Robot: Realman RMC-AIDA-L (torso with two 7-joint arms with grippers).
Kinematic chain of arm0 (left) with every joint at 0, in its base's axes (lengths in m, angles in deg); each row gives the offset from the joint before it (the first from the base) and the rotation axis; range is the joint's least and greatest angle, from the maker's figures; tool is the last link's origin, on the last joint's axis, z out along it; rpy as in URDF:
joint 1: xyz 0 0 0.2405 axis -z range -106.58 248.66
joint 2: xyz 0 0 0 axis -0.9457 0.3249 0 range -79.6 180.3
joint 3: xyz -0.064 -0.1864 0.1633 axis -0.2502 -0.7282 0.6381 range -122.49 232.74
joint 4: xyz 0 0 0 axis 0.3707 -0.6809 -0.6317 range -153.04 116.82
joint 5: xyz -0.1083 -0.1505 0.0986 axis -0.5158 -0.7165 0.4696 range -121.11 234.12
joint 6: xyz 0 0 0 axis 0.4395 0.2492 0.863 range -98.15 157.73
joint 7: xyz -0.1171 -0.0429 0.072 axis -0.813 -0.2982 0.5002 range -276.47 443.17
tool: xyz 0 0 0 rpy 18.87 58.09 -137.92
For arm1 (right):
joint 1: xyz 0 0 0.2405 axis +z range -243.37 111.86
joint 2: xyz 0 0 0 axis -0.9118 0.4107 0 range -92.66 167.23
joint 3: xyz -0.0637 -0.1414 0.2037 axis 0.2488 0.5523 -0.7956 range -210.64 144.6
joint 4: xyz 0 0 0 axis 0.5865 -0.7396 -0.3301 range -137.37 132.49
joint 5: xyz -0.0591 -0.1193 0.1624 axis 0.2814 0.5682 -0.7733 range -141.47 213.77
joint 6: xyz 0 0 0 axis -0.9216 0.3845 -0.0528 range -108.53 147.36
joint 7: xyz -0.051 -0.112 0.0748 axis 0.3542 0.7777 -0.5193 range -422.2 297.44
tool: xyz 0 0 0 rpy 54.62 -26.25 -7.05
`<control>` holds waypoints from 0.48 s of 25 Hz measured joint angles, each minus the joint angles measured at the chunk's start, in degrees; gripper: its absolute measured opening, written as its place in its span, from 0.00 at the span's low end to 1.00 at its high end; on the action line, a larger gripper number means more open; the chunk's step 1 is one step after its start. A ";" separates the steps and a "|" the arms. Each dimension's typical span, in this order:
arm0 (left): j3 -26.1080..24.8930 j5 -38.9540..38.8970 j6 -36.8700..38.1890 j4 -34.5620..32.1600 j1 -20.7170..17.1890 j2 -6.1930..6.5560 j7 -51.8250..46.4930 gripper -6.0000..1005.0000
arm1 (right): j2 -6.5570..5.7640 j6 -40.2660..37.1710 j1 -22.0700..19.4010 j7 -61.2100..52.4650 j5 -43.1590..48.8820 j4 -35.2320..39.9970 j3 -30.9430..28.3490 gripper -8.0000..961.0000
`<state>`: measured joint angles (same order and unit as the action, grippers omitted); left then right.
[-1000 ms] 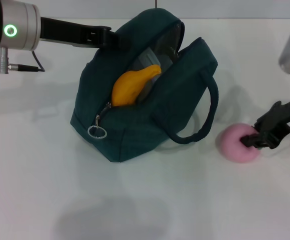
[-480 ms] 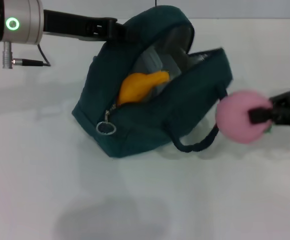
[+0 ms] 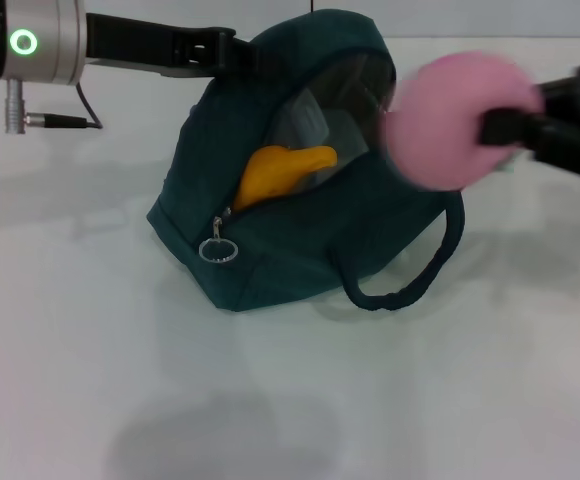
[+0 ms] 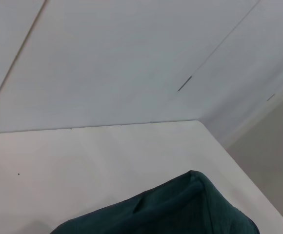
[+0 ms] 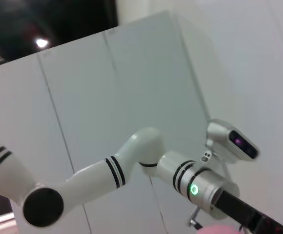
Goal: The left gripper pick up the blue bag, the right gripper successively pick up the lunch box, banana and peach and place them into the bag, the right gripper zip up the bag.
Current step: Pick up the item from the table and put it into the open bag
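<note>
A: Head view?
B: The left gripper [image 3: 232, 55] is clenched on the upper far edge of the blue bag [image 3: 270, 250], holding that side up so the mouth gapes. The bag's base sits on the white table [image 3: 90, 380]. The banana [image 3: 280, 172] lies inside, one end poking toward the opening. A pale shape behind it may be the lunch box; can't confirm. The zipper ring pull [image 3: 218, 250] hangs at the near end, and one handle [image 3: 410, 280] droops onto the table.
A: Right side?
B: The right gripper [image 3: 505, 122] is grasping the peach [image 3: 450, 120], up in the air just beside and above the bag's right rim, overlapping it from this angle. The peach is clear of the table.
A: Left wrist view?
B: Only a dark teal corner of the bag [image 4: 180, 209], with table and wall behind. Own fingers don't show.
A: Right wrist view?
B: It looks back at the left arm [image 5: 131, 161], white with black bands and green ring light [image 5: 194, 189]. A sliver of pink peach [image 5: 219, 229] sits at the frame edge.
</note>
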<state>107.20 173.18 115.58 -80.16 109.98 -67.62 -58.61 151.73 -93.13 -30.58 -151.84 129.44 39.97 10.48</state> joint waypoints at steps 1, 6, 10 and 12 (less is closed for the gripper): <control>-0.01 -0.03 0.00 0.03 0.00 -0.07 -0.02 0.07 | 0.69 1.17 0.64 1.19 0.52 -0.10 0.81 0.08; -0.03 -0.38 0.00 0.06 -0.12 -0.22 -0.07 0.07 | 1.33 10.90 3.16 4.27 -0.18 -2.40 11.78 0.05; 0.03 -1.52 0.00 0.06 -0.36 -0.26 -0.07 0.07 | 1.44 18.37 4.39 5.21 -0.44 -3.67 17.08 0.04; 0.12 -1.67 -0.01 0.05 -0.40 -0.26 -0.07 0.07 | 1.46 21.00 4.44 5.26 -0.47 -3.85 18.02 0.04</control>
<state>107.32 171.50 115.57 -80.11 109.58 -67.88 -58.69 153.19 -72.13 -26.14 -146.57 128.97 36.12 28.50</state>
